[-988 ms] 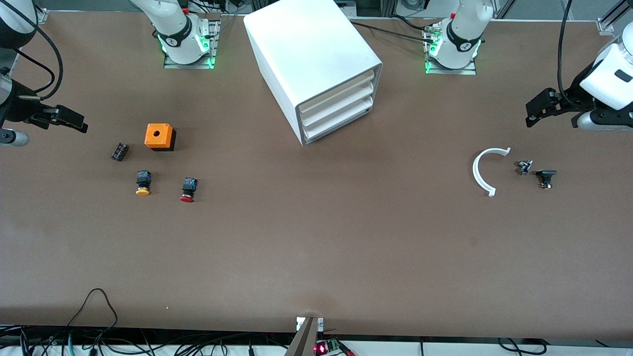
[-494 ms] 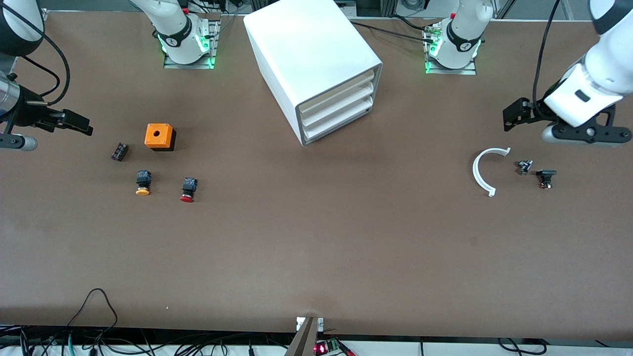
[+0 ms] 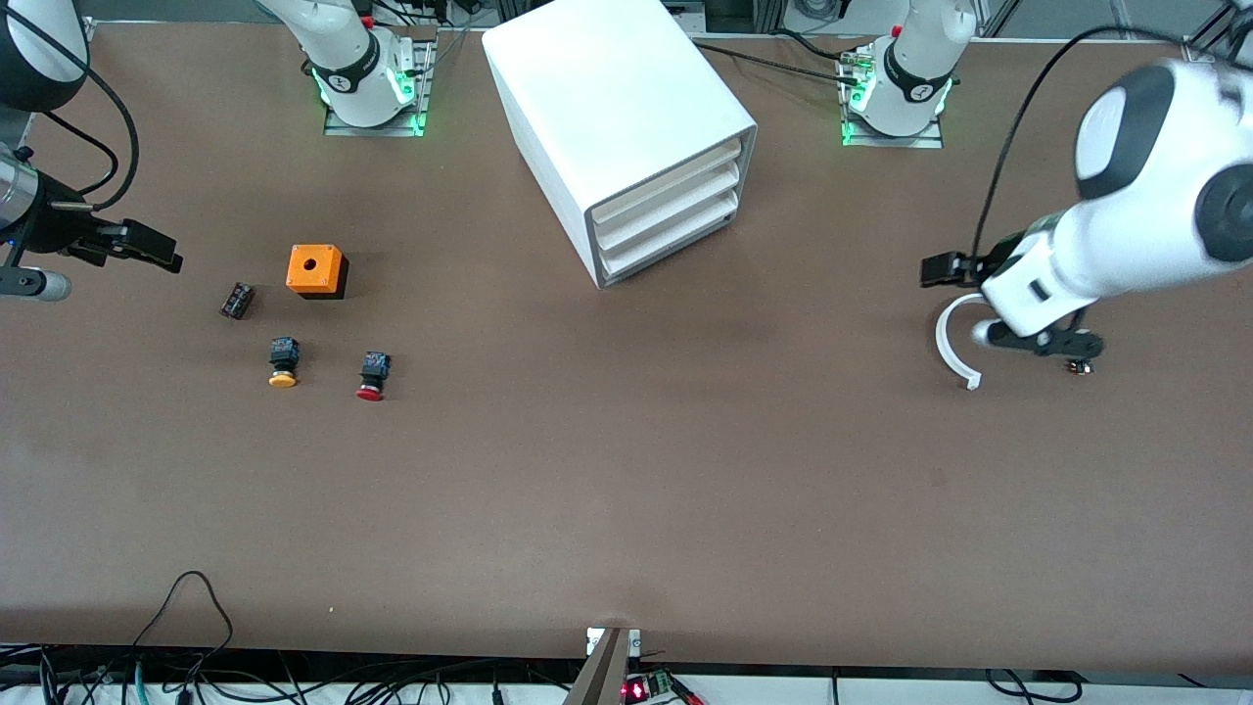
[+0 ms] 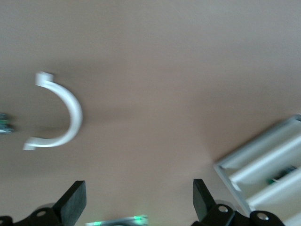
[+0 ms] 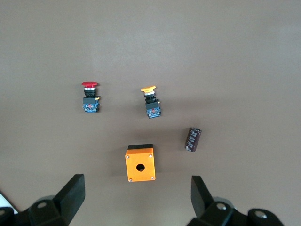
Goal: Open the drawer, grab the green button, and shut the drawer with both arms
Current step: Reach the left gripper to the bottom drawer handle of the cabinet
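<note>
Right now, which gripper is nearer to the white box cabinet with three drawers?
Left. The left gripper hangs open over the white curved piece, toward the cabinet; the right gripper hangs open by the table's right-arm end.

Toward the right arm's end of the brown table [image 3: 626, 470] sits an orange box [image 3: 316, 270] with a round hole on top. Beside it lies a small dark cylinder [image 3: 236, 300]. Nearer the front camera lie a yellow-capped button [image 3: 283, 361] and a red-capped button [image 3: 373, 376], apart. Toward the left arm's end lies a white curved piece [image 3: 948, 345].
</note>
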